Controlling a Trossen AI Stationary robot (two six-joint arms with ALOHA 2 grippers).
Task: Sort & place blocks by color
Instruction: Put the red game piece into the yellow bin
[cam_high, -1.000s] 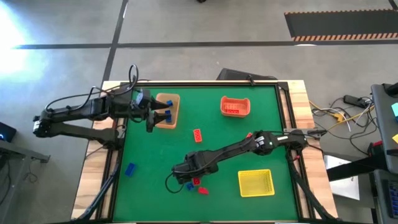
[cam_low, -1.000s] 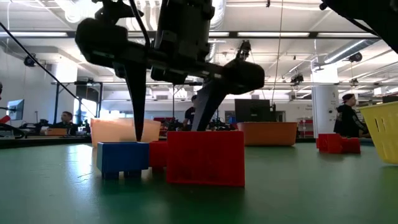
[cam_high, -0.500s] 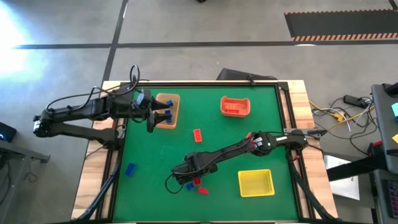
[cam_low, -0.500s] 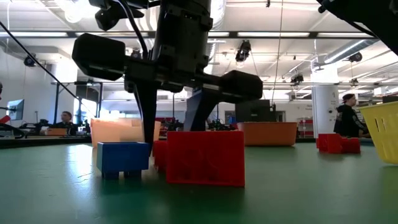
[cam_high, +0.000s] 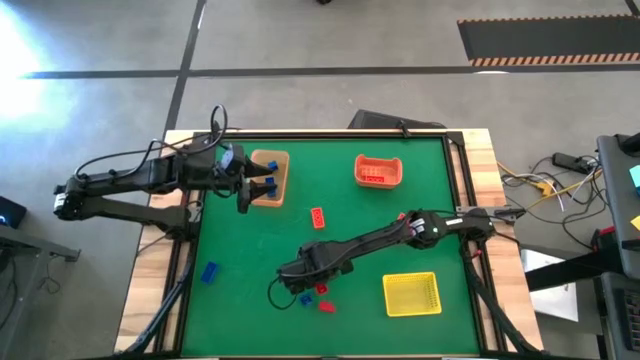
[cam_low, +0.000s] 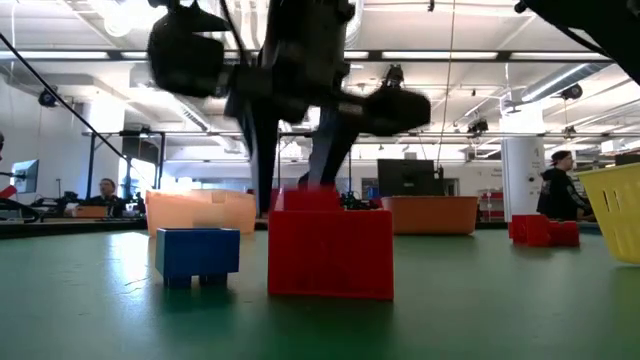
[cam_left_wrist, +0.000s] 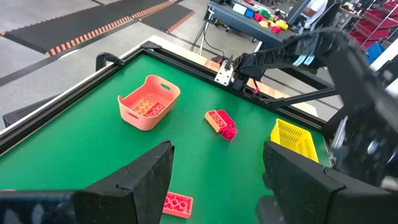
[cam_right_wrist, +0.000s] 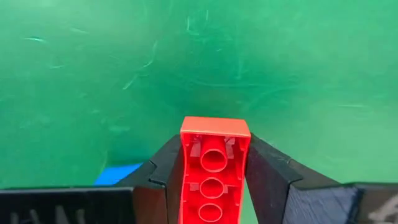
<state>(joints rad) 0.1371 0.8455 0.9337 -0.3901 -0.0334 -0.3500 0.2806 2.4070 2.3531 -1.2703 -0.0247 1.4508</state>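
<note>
The right gripper (cam_high: 300, 283) sits low in the lower middle of the high view, over the green table (cam_high: 400, 230); its fingers (cam_right_wrist: 273, 180) are clenched on a red block (cam_right_wrist: 214, 168) (the wrist view shows the block's hollow underside pressed between the two dark pads); in the low view this block (cam_low: 305, 198) hangs just above a larger-looking red block (cam_low: 330, 253) that stands on the mat in the centre of the frame, and whether the two touch cannot be told. A blue block (cam_low: 197, 255) stands just to the left of it in that view; in the high view a blue block (cam_high: 305, 298) and a red one (cam_high: 324, 305) lie close under the gripper.

The left gripper (cam_high: 245, 187) is in the upper left of the high view beside the tan bin (cam_high: 270, 162), with a blue block (cam_high: 268, 184) at its tips; its fingers (cam_left_wrist: 134, 180) stand apart in the wrist view, and whether they grip anything cannot be told.

Another blue block (cam_high: 210, 271) lies alone at the lower left of the table; a red-orange block (cam_high: 318, 217) lies near the centre; the orange bin (cam_high: 378, 171) at the upper middle holds orange blocks (cam_left_wrist: 147, 107); the yellow bin (cam_high: 411, 293) sits at the lower right.
</note>
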